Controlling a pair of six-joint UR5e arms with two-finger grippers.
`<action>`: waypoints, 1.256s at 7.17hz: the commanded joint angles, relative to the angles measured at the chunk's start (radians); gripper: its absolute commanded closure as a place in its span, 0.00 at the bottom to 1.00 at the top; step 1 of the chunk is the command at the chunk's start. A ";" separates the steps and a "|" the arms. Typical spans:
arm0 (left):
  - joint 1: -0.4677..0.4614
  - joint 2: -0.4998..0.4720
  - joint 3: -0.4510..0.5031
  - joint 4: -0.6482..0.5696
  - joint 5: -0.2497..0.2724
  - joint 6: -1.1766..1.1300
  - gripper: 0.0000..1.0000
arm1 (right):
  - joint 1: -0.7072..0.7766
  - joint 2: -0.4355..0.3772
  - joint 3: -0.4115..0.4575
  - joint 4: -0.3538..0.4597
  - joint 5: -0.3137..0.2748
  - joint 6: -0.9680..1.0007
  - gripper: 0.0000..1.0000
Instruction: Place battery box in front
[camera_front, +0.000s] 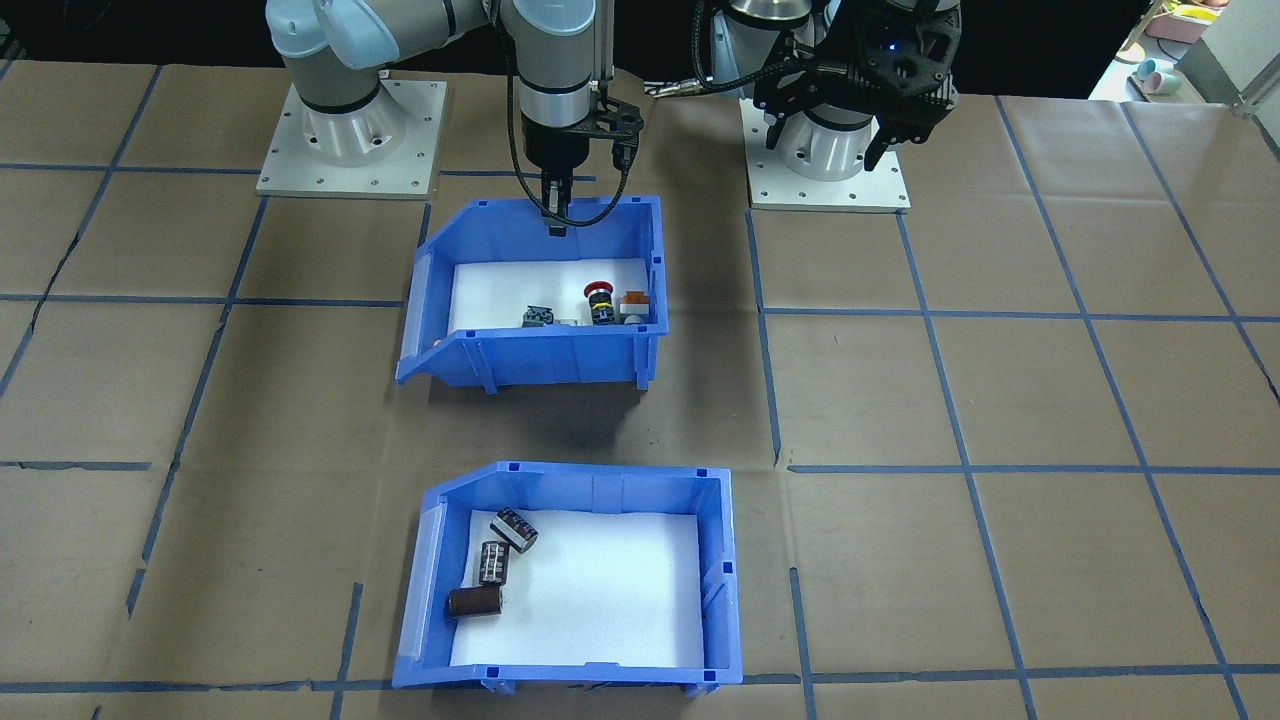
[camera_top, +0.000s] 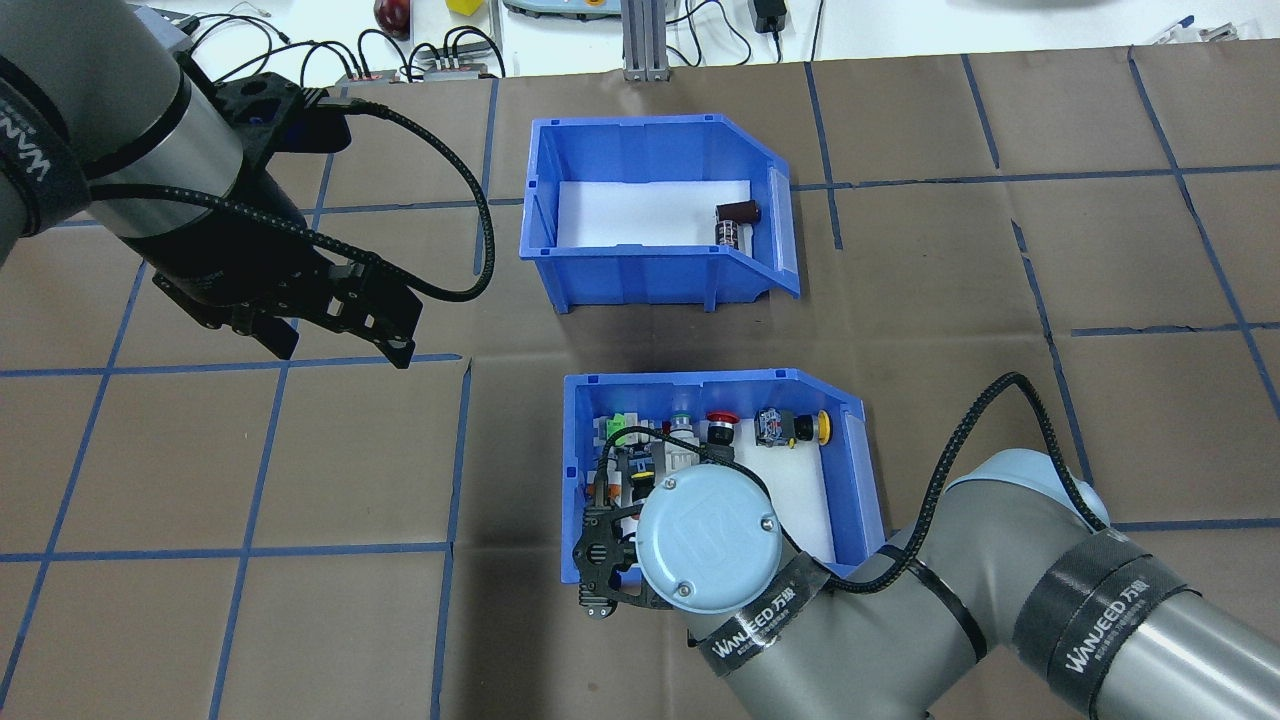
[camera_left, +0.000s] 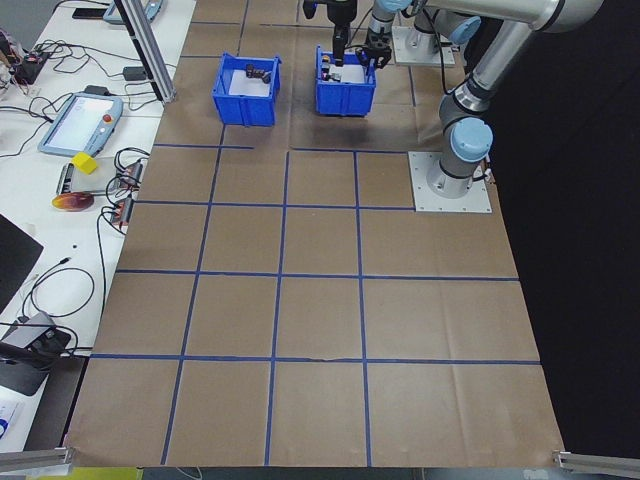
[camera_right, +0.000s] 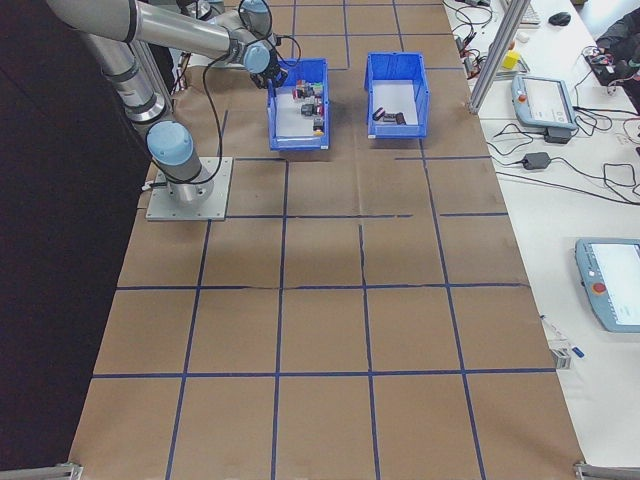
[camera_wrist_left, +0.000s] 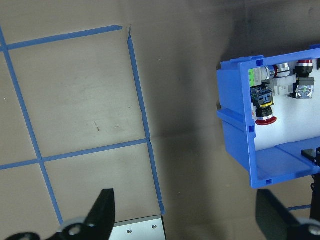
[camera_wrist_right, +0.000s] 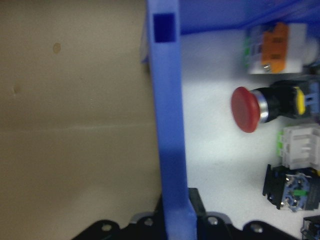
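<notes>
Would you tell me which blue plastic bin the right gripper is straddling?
The blue plastic bin of push-button switches nearest the robot; the right gripper straddles its rear wall.

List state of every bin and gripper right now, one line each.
battery box: upright on the table, far side from the robot, ungripped, a few dark cylinders inside.
switch bin: nearer the robot, right gripper astride its rear wall.
right gripper: open, astride the bin wall.
left gripper: open, empty, above bare table.
</notes>
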 joint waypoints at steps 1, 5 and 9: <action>0.000 0.000 -0.001 0.000 0.003 0.000 0.01 | -0.012 -0.003 -0.006 -0.006 -0.032 -0.011 0.00; 0.000 0.004 0.001 0.002 0.002 -0.001 0.01 | -0.138 -0.104 -0.104 0.201 -0.058 -0.015 0.00; 0.000 0.004 -0.001 0.000 0.005 0.000 0.01 | -0.386 -0.168 -0.186 0.285 -0.046 -0.006 0.00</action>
